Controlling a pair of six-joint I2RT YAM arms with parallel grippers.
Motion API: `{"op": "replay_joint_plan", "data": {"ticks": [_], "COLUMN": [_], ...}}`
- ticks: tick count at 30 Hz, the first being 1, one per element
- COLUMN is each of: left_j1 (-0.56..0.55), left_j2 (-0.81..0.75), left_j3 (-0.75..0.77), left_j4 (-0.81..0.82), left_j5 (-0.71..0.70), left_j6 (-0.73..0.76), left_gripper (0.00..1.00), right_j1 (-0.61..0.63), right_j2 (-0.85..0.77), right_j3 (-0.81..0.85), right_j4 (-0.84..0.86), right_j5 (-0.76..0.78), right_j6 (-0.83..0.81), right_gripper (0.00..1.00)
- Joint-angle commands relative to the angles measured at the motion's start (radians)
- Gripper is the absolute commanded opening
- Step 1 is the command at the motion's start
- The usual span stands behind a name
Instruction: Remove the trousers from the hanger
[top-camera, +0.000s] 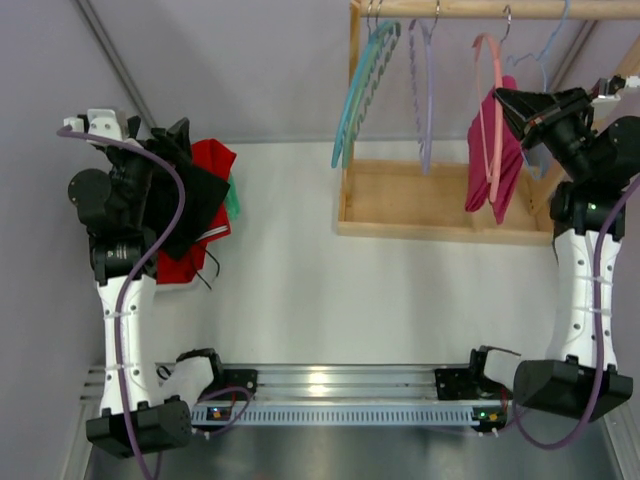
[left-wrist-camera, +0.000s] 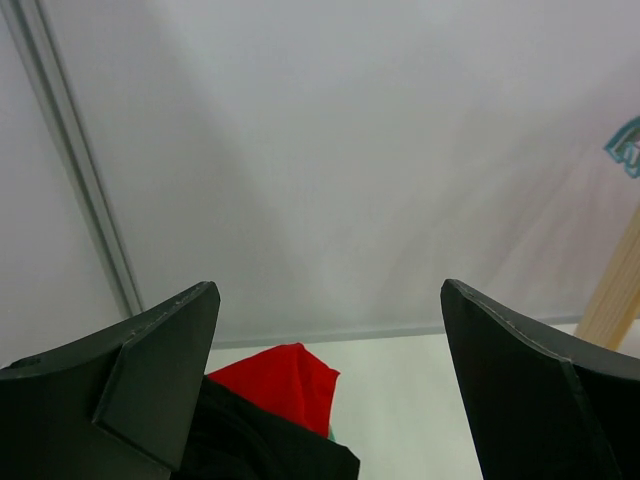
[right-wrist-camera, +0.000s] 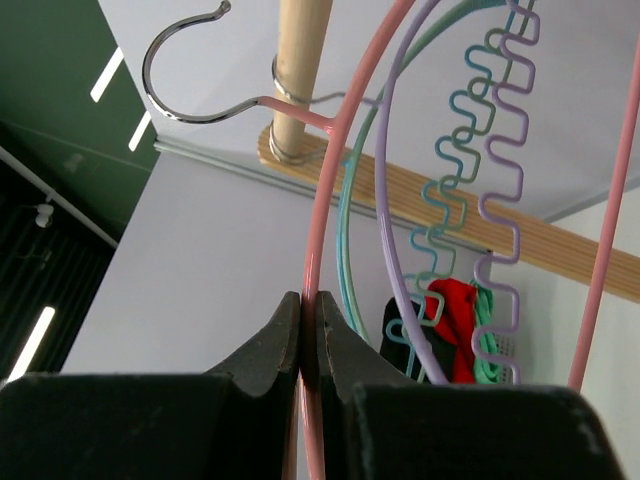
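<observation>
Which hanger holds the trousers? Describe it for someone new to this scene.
Start at the wooden rack at the far right and follow its top rail. The pink hanger hangs right of the teal hanger and purple hanger. The blue hanger behind it carries the magenta trousers, and the right end effector pinches the pink hanger's wire.

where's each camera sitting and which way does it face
top: above, behind the robot, looking down on table, rack, left arm and right arm.
left wrist: faces the wall over the clothes pile; open jaws frame it.
right wrist: looks up at the rail; jaws shut on the pink hanger.
shared: clothes pile shows in all three.
</observation>
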Motion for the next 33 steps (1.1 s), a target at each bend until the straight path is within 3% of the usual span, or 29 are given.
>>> {"op": "replay_joint_plan", "data": {"ticks": [1,14,20,27,30,31,33], "left_j1": [-0.002,-0.003,-0.002,-0.003,-0.003,-0.002,-0.003], "left_j2": [-0.047,-0.096,-0.093,-0.004,0.034,0.046,0.085], "left_j3": [0.010,-0.015,-0.015,0.103,0.137,0.149,0.186], "left_j4": [0.028,0.025,0.011,-0.213,-0.282,-0.326,-0.372], "left_j5": [0.094,0.075,0.088,0.122,0.128,0.134,0.154], "left_j6": [-0.039,-0.048,-0.047,-0.022,-0.023,-0.023,-0.023], "left_gripper": [0.98,0.98,0.98,0.98,0.98,0.98,0.98], "right_j1": [0.034,0.094,0.102,0.103,0.103,0.103,0.103], "right_j2": [0.067,0.252,0.244,0.195,0.170,0.163,0.141], "right_j3": [0.089,0.244,0.190,0.104,0.084,0.080,0.075], "right_j4": [0.170,0.189,0.124,0.097,0.065,0.054,0.025], "right_j5": [0.044,0.108,0.139,0.135,0.138,0.142,0.147], "right_j6": [0.033,0.026,-0.001,-0.042,-0.092,-0.102,-0.129], "right_gripper": [0.00,0.00,0.00,0.01,0.15,0.28,0.44]}}
